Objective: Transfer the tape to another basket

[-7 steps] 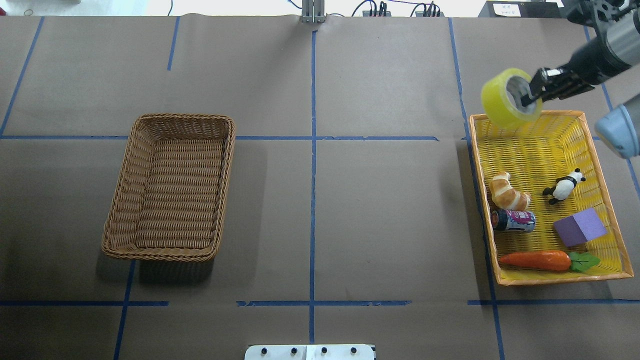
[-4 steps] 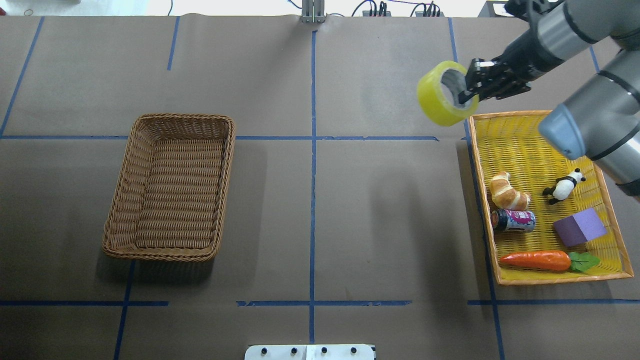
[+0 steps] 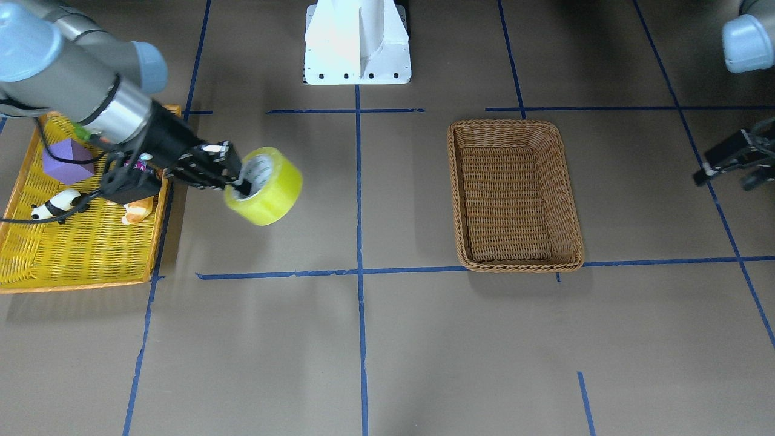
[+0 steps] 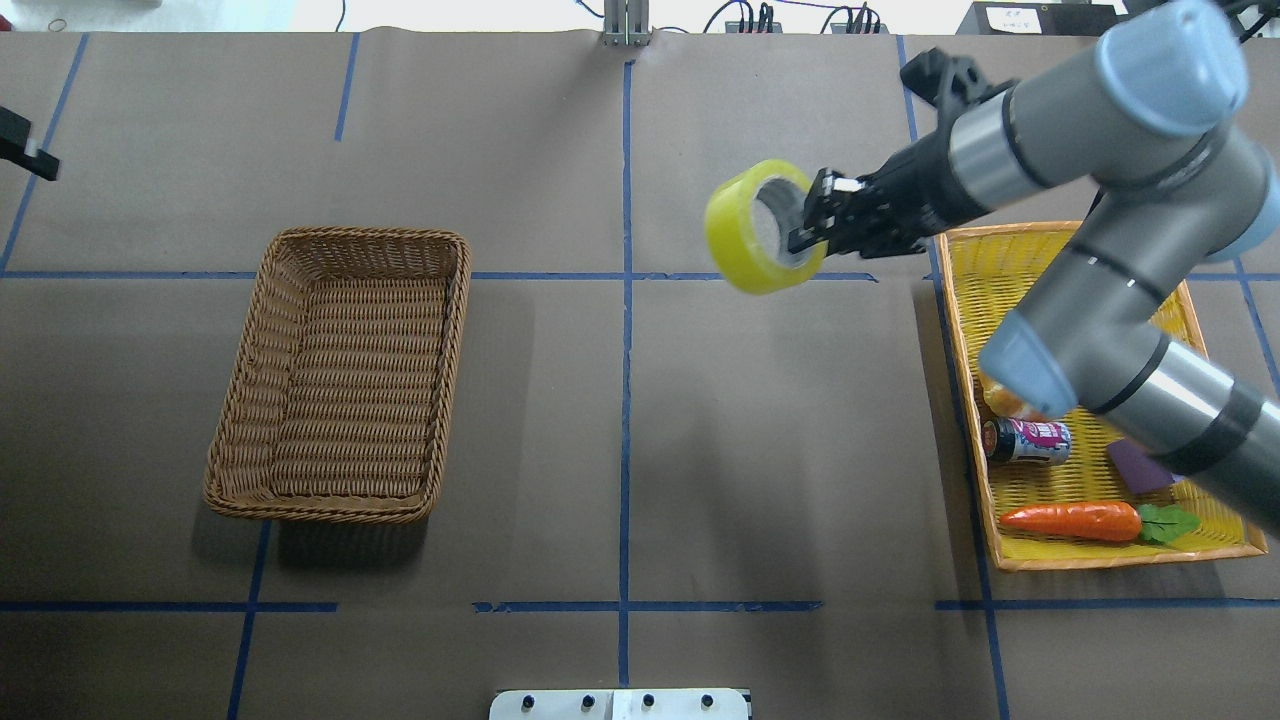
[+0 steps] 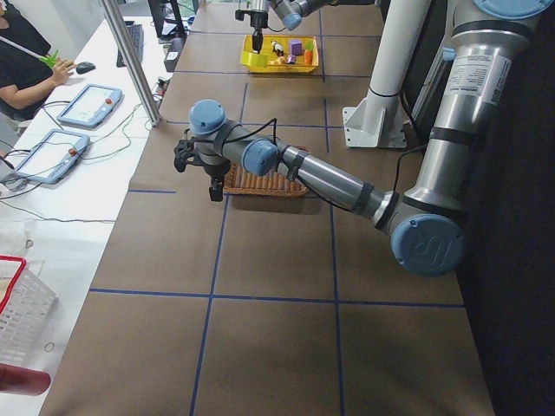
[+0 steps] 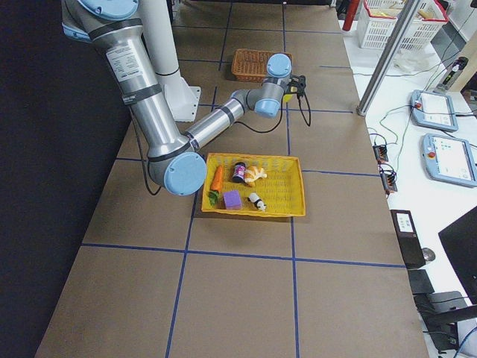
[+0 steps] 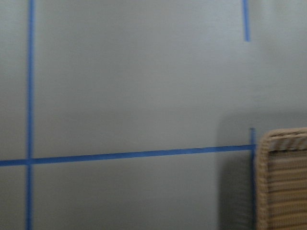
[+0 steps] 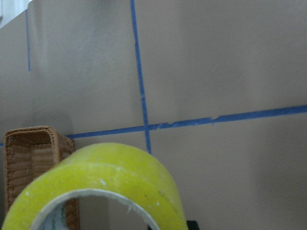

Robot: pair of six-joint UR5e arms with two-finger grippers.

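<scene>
The yellow-green tape (image 4: pixel 742 240) hangs in the air over the bare table, right of the centre line. My right gripper (image 4: pixel 800 232) is shut on the tape's wall, one finger inside the core. The front view shows the tape (image 3: pixel 275 188) held by the right gripper (image 3: pixel 239 181) just off the yellow tray. The tape (image 8: pixel 110 170) fills the bottom of the right wrist view. The brown wicker basket (image 4: pixel 455 330) stands empty on the left half, well apart from the tape. My left gripper (image 3: pixel 723 178) is open and empty, beyond the basket's outer side.
The flat yellow tray (image 4: pixel 1050 228) at the right holds a can (image 4: pixel 1028 441), a carrot (image 4: pixel 1070 520), a purple block (image 4: pixel 1138 468) and a panda (image 3: pixel 54 206). My right arm's elbow hangs over the tray. The white robot base (image 3: pixel 357 42) stands at the near edge.
My right arm has carried the tape leftward from over the yellow tray's far corner to over the open table near the centre line. The basket has not moved.
</scene>
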